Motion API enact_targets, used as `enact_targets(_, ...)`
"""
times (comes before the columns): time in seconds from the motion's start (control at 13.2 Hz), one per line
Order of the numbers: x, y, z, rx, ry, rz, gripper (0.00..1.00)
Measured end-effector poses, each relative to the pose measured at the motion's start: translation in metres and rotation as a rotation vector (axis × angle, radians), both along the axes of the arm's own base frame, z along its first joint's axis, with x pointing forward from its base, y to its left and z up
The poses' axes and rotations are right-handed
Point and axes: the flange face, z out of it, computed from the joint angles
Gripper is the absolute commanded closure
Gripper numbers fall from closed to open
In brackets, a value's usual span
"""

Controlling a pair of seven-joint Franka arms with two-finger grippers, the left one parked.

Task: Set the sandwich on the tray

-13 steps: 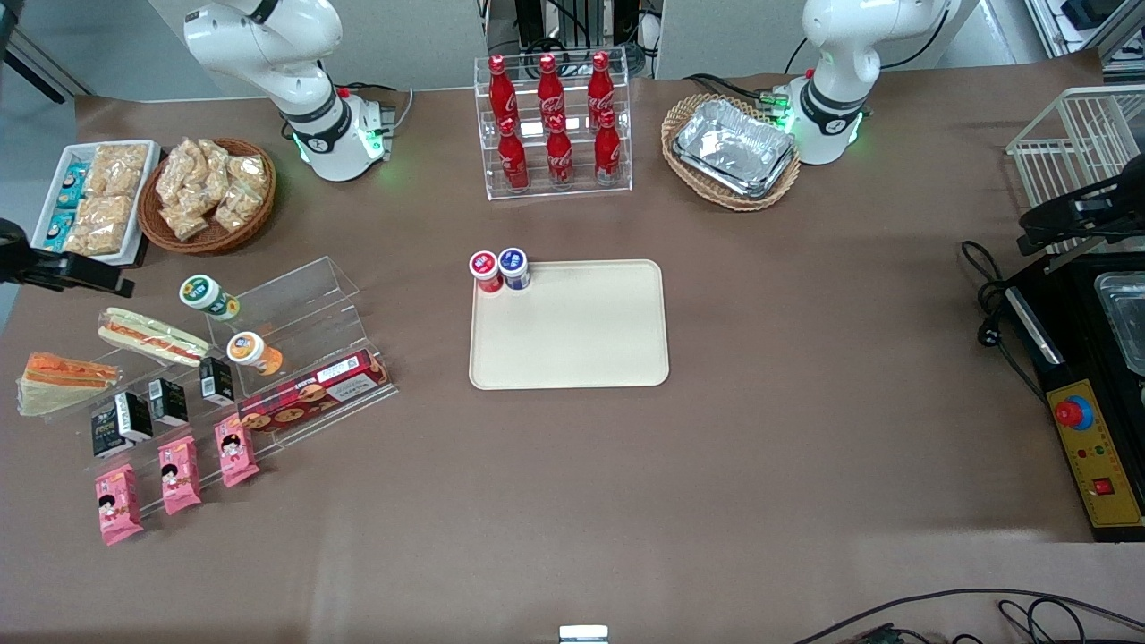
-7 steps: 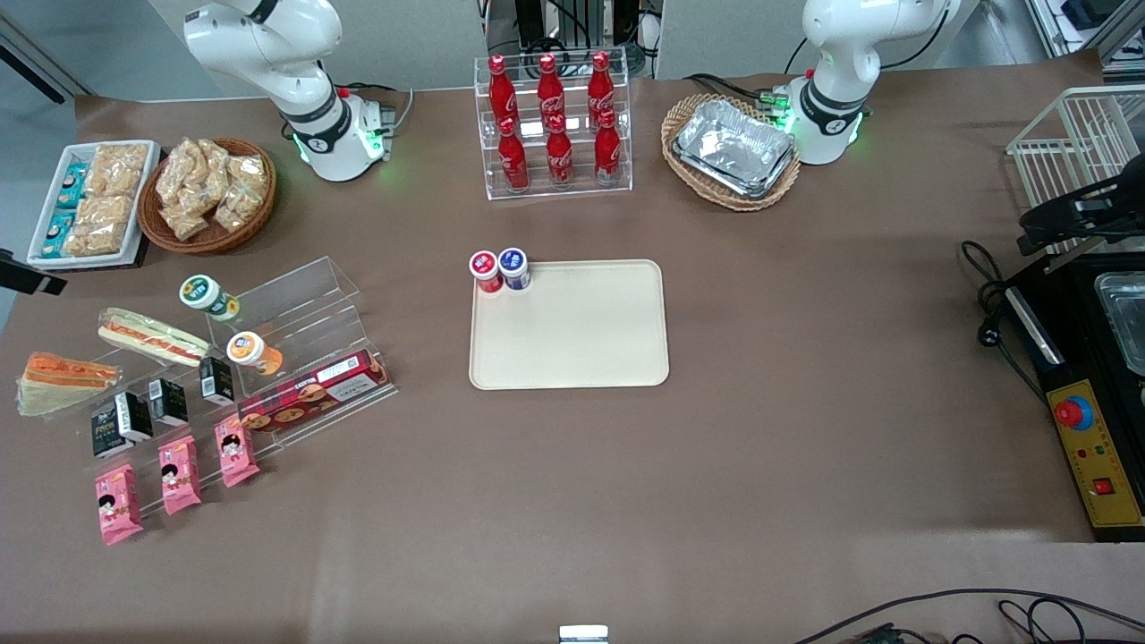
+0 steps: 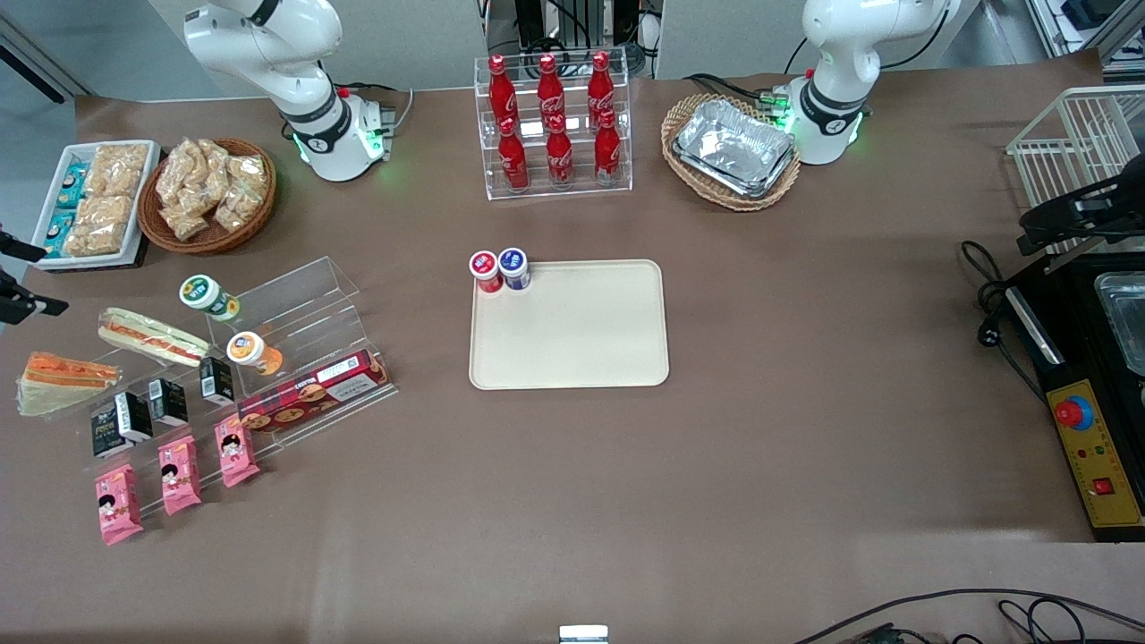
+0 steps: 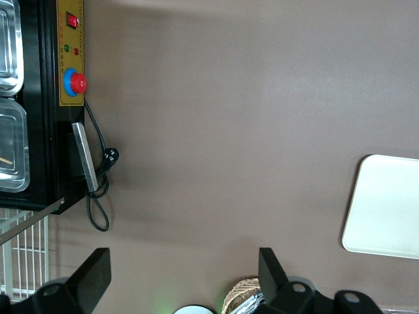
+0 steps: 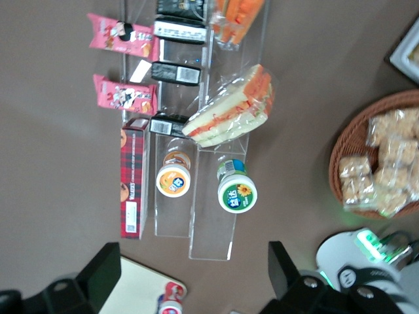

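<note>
Brown sheeting covers the whole table [image 3: 805, 402], on which everything is laid out. Well apart from the gripper [image 5: 193, 278], toward the parked arm's end of the table, the cream tray [image 3: 572, 326] is seen lying flat near the table's middle, with two small capped cups [image 3: 499, 268] standing at one of its corners. A clear stepped display rack [image 3: 295, 309] is found much closer to the gripper, on the table below it. A long red cookie box [image 3: 313, 391] is lodged on the rack's lowest step. On the rack, the longer pale sandwich [image 5: 230, 111] is seen lying aslant, nearly under the gripper. The sandwich [image 3: 61, 379], an orange-edged wedge, is placed past that one, nearer the front camera, at the rack's end step, and is untouched. Two round-lidded cups [image 5: 237, 191] lie on the steps, closest of all to the gripper. The gripper is held high above the rack, its two fingers [image 5: 98, 275] spread wide with nothing between them.
</note>
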Motion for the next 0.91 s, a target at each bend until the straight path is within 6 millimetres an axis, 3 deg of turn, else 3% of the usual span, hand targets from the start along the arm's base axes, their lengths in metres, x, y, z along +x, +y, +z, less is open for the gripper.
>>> enact_targets(0.3,-0.003,-0.025,-0.006,-0.026,0.009,-0.097,0.00)
enact_targets(0.61,0.002,-0.053,-0.015,-0.177,-0.002,-0.034,0.00)
enact_targets(0.91,0.020,-0.088,-0.052,-0.253,-0.022,0.032,0.00)
